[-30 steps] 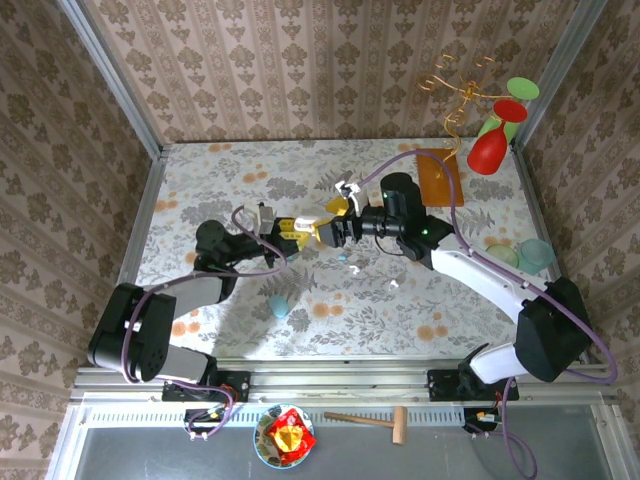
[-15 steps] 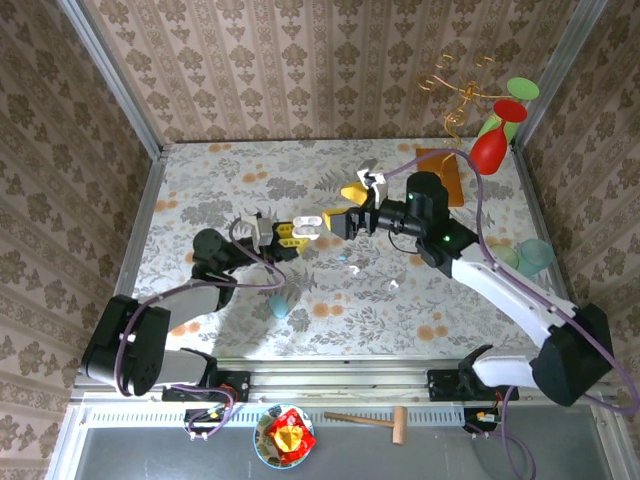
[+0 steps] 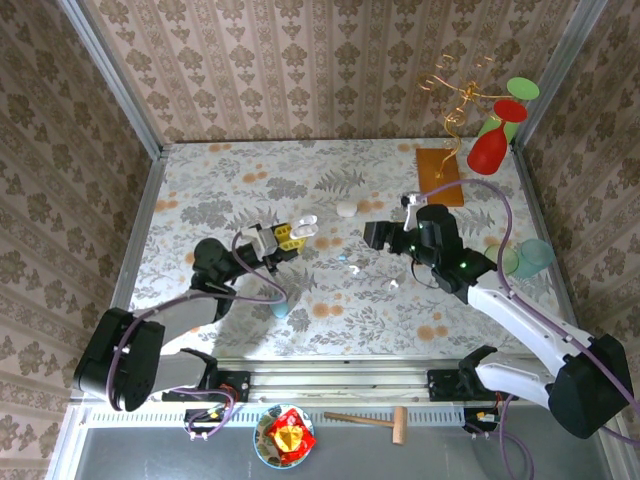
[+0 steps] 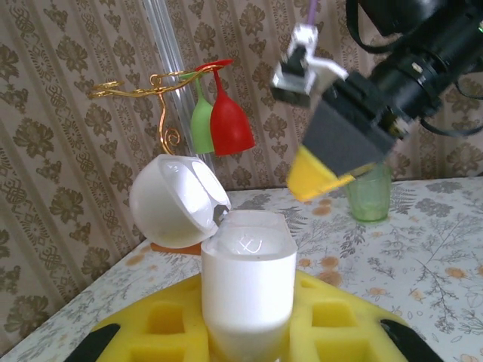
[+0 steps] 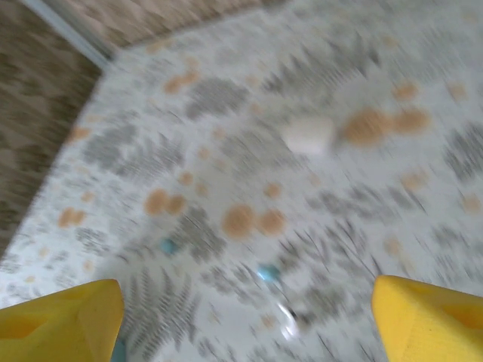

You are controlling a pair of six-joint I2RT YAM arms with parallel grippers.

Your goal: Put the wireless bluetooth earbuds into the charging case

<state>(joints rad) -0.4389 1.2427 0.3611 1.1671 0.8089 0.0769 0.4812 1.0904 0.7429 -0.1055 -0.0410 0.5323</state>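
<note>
Wooden hammer (image 3: 372, 421) and a bowl (image 3: 283, 437) holding a red-and-yellow wrapper lie nearest, in front of the rail (image 3: 340, 378) where both arms are bolted. On the floral bench (image 3: 200, 190) beyond it, a blue case (image 3: 280, 308) sits just right of the left arm. The earbuds (image 3: 355, 268) lie loose near the middle, one pale blue and a white one a little to its right and nearer, neither touching a claw. The left claw (image 3: 288, 234) is clamped on the case (image 3: 303, 224), its yellow foam pressed to either side of the white body. The left wrist view shows this case upright with its round lid (image 4: 179, 200) swung back to the left. Whether anything sits in its glossy top I cannot tell. The right claw (image 3: 372, 235) hangs above the bench to the right of the case and apart from it, its yellow pads (image 5: 60, 318) spread wide with nothing between them. Its own view is blurred, yet a pale blue bud shows on the bench below. Farther back a second case (image 3: 346, 209), white and shut, rests alone. At the right edge stand a green cup (image 3: 508, 260) and a teal cup (image 3: 538, 255), side by side. In the far right corner lies an orange mat (image 3: 438, 168), with a gold wire stand (image 3: 452, 90) at it. From the stand hang a red glass (image 3: 487, 150) and a green glass (image 3: 522, 89), bowls down, before the patterned wall (image 3: 300, 60).
</note>
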